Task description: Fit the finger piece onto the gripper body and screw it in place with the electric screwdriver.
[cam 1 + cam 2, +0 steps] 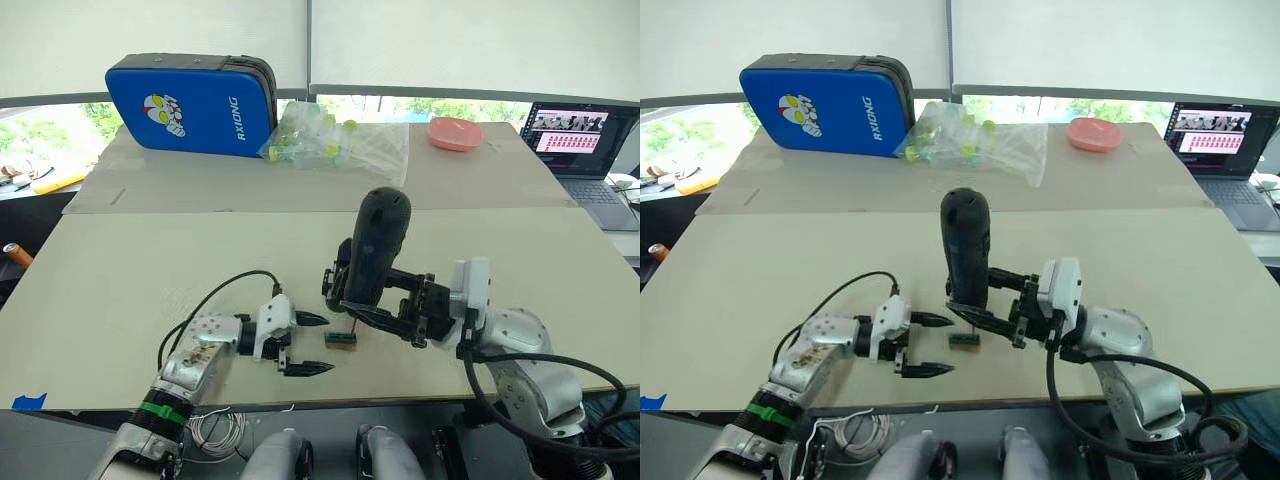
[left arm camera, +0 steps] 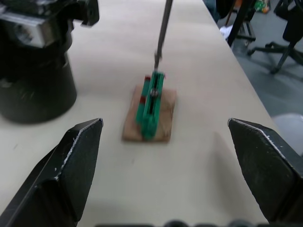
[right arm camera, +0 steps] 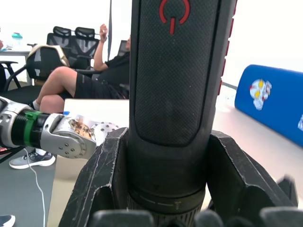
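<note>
My right gripper (image 1: 347, 296) is shut on the electric screwdriver (image 1: 375, 250), a thick black tool held nearly upright with its rounded end up. Its thin metal bit (image 2: 163, 28) points down and meets a tiny green-and-brown block (image 1: 341, 340) lying on the table. My left gripper (image 1: 327, 344) rests on the table just left of that block, open, with the block ahead of its two fingertips and nothing between them. The finger piece and the gripper body are in view. A blurred bulky black shape (image 2: 33, 85) stands beside the block; I cannot tell what it is.
At the back of the beige table (image 1: 150, 270) stand a blue zip case (image 1: 190, 105), a clear bag of small parts (image 1: 320, 140), a pink bowl (image 1: 455, 133) and a laptop (image 1: 580, 135). A seated person (image 3: 80, 75) shows beyond the table. The front edge is close below both grippers.
</note>
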Action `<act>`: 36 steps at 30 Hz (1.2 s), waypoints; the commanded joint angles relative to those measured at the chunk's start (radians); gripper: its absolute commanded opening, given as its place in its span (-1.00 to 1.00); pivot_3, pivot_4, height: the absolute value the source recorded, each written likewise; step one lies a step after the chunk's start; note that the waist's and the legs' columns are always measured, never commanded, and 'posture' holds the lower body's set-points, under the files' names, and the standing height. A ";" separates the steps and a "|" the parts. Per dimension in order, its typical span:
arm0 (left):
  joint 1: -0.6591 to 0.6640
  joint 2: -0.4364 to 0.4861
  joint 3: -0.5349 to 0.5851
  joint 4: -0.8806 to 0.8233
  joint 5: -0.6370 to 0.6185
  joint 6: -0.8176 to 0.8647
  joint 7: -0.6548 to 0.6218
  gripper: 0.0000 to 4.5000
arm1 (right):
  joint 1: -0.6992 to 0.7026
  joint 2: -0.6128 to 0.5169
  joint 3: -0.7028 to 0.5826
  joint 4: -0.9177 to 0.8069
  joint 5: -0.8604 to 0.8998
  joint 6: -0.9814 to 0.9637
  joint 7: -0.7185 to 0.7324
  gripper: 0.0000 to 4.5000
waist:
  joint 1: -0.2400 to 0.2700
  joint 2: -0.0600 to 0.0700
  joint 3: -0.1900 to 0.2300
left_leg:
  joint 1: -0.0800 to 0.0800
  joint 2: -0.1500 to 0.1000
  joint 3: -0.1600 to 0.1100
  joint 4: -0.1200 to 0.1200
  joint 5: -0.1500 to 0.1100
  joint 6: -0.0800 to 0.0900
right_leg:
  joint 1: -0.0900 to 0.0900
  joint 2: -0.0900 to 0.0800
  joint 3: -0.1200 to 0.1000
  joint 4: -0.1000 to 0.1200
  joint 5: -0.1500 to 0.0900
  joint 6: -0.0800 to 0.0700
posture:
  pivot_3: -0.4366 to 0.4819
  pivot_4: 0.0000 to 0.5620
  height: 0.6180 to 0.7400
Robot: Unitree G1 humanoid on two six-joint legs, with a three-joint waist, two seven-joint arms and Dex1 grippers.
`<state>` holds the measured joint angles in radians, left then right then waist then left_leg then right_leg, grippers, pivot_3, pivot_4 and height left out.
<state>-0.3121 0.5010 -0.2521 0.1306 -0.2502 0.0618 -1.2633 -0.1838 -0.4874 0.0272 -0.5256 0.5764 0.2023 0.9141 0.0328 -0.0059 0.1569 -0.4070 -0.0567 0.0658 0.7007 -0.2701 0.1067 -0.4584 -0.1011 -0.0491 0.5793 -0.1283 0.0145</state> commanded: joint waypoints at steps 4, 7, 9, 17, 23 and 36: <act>-0.023 0.040 0.064 -0.075 -0.094 0.028 -0.060 1.00 | -0.035 -0.035 -0.054 -0.091 0.077 0.028 -0.026 -0.16 | 0.005 0.000 0.000 | 0.000 0.000 0.000 0.000 -0.001 0.001 | -0.001 -0.001 -0.001 -0.001 0.000 0.000 | -0.05 -0.47 1.00; -0.026 0.065 0.100 -0.102 -0.161 0.063 -0.102 1.00 | -0.051 -0.064 -0.080 -0.123 0.116 0.058 -0.044 -0.16 | 0.004 0.000 0.000 | -0.001 -0.001 0.000 0.000 -0.001 0.001 | 0.000 -0.001 -0.001 -0.001 0.000 0.000 | -0.05 -0.47 1.00; -0.036 0.079 0.123 -0.114 -0.200 0.100 -0.118 1.00 | -0.066 -0.084 -0.103 -0.143 0.147 0.085 -0.061 -0.16 | 0.004 0.000 0.000 | -0.001 -0.001 0.000 0.000 0.000 -0.001 | 0.000 -0.001 -0.001 -0.001 0.000 0.000 | -0.05 -0.47 1.00; -0.160 0.102 0.193 -0.049 -0.262 0.159 -0.149 1.00 | -0.137 -0.169 -0.196 -0.178 0.270 0.185 -0.127 -0.16 | 0.005 -0.001 0.001 | -0.002 -0.001 0.000 0.001 0.001 -0.001 | 0.000 -0.001 -0.003 -0.001 0.000 -0.001 | -0.05 -0.47 1.00; -0.278 0.085 0.250 0.052 -0.297 0.197 -0.141 1.00 | -0.176 -0.221 -0.290 -0.125 0.357 0.230 -0.148 -0.16 | 0.005 -0.002 0.002 | -0.003 -0.001 0.000 0.001 0.004 -0.006 | 0.000 -0.001 -0.004 -0.001 0.000 0.000 | -0.05 -0.47 1.00; -0.406 0.068 0.248 0.195 -0.256 0.179 -0.193 1.00 | -0.333 -0.195 -0.302 0.086 0.397 0.251 -0.150 -0.16 | 0.004 -0.004 0.003 | -0.005 -0.001 0.000 0.001 0.006 -0.001 | 0.000 -0.001 -0.003 -0.001 0.000 -0.001 | -0.05 -0.47 1.00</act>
<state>-0.6942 0.5729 -0.0151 0.3258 -0.5100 0.2640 -1.4463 -0.4774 -0.6905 -0.2525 -0.4359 0.9388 0.4583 0.7729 0.0363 -0.0102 0.1599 -0.4124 -0.0577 0.0657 0.7022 -0.2623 0.1093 -0.4588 -0.1024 -0.0524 0.5779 -0.1286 0.0139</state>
